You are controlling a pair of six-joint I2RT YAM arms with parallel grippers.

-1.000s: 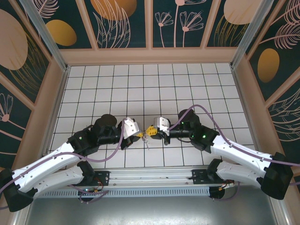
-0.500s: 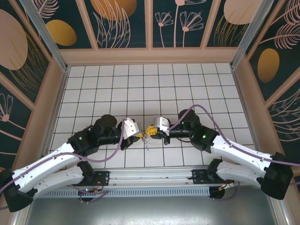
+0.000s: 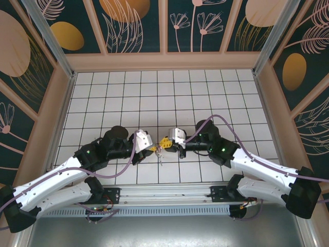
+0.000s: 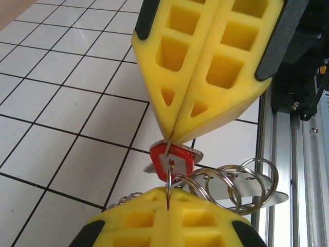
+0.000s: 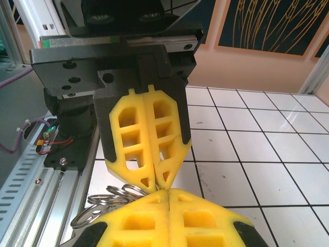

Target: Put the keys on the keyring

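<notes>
We are pinching the keyring (image 4: 229, 186), left gripper (image 4: 168, 194) at 6 o'clock, right gripper (image 4: 172, 139) at 12, likely steadying it for a key (image 4: 178, 157).

several keys (image 4: 177, 158), several rings (image 4: 234, 186), two pairs of jaws

White tiled floor (image 3: 205, 92), black grid lines. Wooden walls (image 3: 164, 60) on three sides carry dark floral panels (image 3: 198, 23). Aluminium rail (image 3: 164, 193) along the near edge.
</notes>
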